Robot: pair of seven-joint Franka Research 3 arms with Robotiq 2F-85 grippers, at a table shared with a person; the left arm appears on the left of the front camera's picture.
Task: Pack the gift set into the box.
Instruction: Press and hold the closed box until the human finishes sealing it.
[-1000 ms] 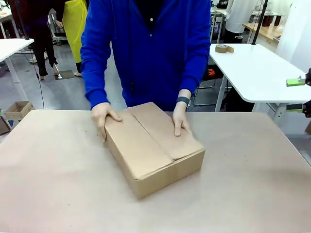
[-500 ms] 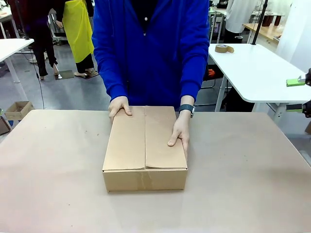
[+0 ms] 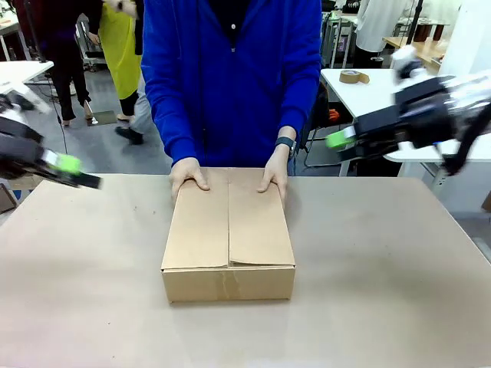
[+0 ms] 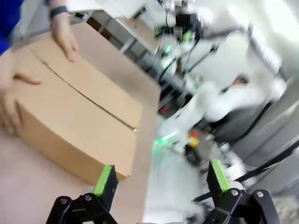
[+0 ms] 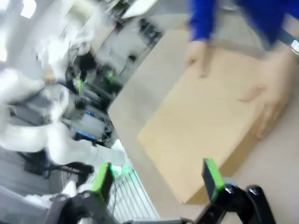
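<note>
Swinging in since a moment ago, the left tool (image 3: 74, 170) and right tool (image 3: 337, 142) now flank the box (image 3: 229, 230), resting flaps-shut on the surface (image 3: 383, 268) between them under the person's hands (image 3: 188, 172), gift set presumably inside; wrist views, unlike the blurred front view, show both tools' jaws apart, empty.

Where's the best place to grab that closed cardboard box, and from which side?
The box lies flat, flaps shut, a person's hands on its far end. Probably clamp its long side walls between the left gripper and right gripper: too wide for one.
</note>
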